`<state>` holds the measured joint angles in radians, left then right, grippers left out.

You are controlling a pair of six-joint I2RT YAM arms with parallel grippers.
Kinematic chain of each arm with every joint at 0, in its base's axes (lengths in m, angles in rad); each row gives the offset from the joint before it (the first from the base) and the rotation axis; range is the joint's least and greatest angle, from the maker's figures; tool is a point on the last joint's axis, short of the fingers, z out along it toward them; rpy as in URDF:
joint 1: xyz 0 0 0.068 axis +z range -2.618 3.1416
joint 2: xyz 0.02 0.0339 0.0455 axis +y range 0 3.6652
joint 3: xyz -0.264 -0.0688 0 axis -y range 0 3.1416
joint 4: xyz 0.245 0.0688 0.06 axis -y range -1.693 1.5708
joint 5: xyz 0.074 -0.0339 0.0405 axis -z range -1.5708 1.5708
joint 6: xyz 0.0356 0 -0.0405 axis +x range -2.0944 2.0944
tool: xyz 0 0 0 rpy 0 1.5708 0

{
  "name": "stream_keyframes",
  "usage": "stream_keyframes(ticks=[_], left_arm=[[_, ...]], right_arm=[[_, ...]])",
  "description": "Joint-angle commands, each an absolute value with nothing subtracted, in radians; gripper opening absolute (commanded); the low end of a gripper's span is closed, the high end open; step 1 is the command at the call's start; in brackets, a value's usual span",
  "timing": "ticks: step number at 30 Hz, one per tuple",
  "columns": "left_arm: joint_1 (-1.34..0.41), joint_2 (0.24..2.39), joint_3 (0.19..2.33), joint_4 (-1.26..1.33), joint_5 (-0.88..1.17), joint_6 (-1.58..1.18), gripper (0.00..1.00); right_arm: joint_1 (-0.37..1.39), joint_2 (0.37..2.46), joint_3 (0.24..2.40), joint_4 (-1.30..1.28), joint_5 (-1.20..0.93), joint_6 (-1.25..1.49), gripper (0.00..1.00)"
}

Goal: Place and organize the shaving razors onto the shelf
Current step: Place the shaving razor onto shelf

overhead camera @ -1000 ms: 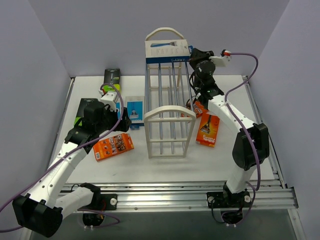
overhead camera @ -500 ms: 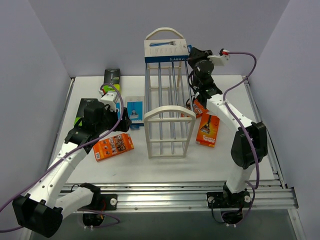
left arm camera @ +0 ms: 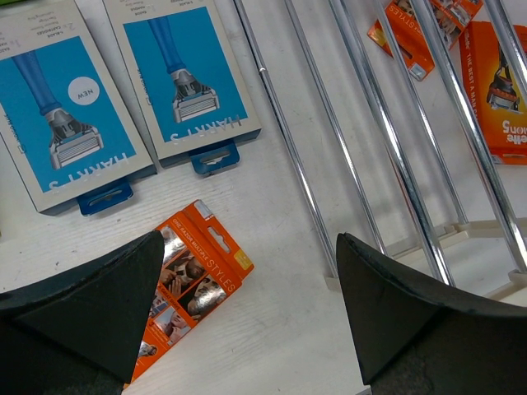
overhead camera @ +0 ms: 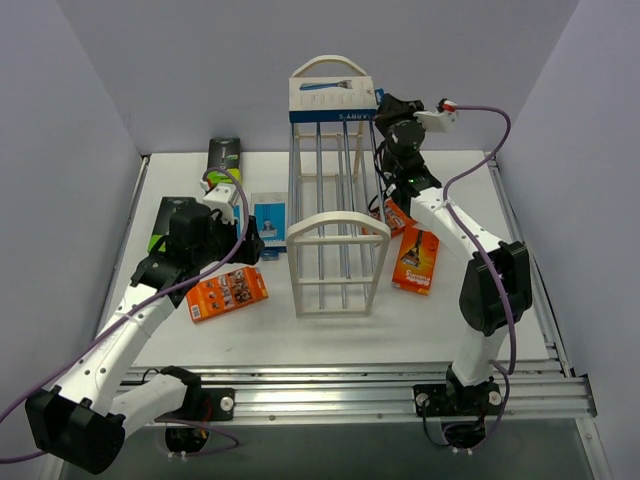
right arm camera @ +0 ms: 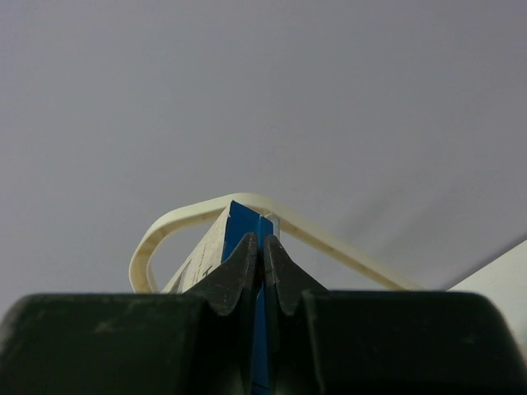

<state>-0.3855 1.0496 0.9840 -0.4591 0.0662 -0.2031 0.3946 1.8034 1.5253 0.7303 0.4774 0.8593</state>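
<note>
Blue-and-white HARRY'S box [overhead camera: 334, 100] sits across the top of the shelf [overhead camera: 338, 213] at its far end. It looks seated, but it isn't released yet. The right gripper [overhead camera: 383, 108] has its jaws pinched shut on the box's thin right edge. The right wrist view shows only the blue edge between the closed tips, with the cream arch behind.

Progress, my read: one box up, or nearly. Nothing else shows on the tiers from above, so this is early.

Not yet shelved, all flat on the table [overhead camera: 330, 340]:
- two HARRY'S boxes [left arm camera: 185, 82] side by side, left of the shelf
- orange box [overhead camera: 227, 292] near-left of the shelf
- two orange boxes [overhead camera: 415, 258] to the shelf's right, one partly behind the bars
- black-and-lime box [overhead camera: 224, 153] at far left

Left gripper [left arm camera: 251, 241] has its jaws spread wide and empty. It hovers above the orange box and the blue pair, touching nothing.

Readable text, left wrist view:
- "HARRY'S" on both blue boxes, upside down, plus a round "NEW" badge on the left one
- "STYLES" on the near orange box
- "THE BEST A…" and what looks like the tail of "Gillette" on the right-hand orange one

The print on the shelved box's edge is too small to read.
</note>
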Motion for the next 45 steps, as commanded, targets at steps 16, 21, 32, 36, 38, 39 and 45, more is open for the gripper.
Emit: stream_keyframes(ticks=[16,21,32,36,38,39,45], left_arm=[[-0.4,1.045,1.014,-0.414,0.074,-0.202,0.94],[-0.402,1.042,1.014,-0.417,0.071,-0.201,0.94],[-0.403,1.039,1.014,-0.416,0.069,-0.199,0.94],[-0.403,1.035,1.012,-0.416,0.071,-0.198,0.94],[-0.403,1.037,1.012,-0.414,0.069,-0.196,0.94],[-0.403,1.037,1.012,-0.416,0.069,-0.196,0.94],[-0.402,1.035,1.012,-0.416,0.066,-0.195,0.94]], right_arm=[[0.407,1.816,1.577,0.811,0.52,0.83,0.29],[0.407,1.813,1.58,0.805,0.517,0.83,0.35],[0.388,1.779,1.559,0.801,0.512,0.842,0.48],[0.377,1.767,1.555,0.796,0.506,0.844,0.62],[0.373,1.763,1.554,0.793,0.5,0.845,0.65],[0.371,1.758,1.551,0.792,0.497,0.848,0.68],[0.354,1.73,1.528,0.79,0.479,0.856,0.71]])
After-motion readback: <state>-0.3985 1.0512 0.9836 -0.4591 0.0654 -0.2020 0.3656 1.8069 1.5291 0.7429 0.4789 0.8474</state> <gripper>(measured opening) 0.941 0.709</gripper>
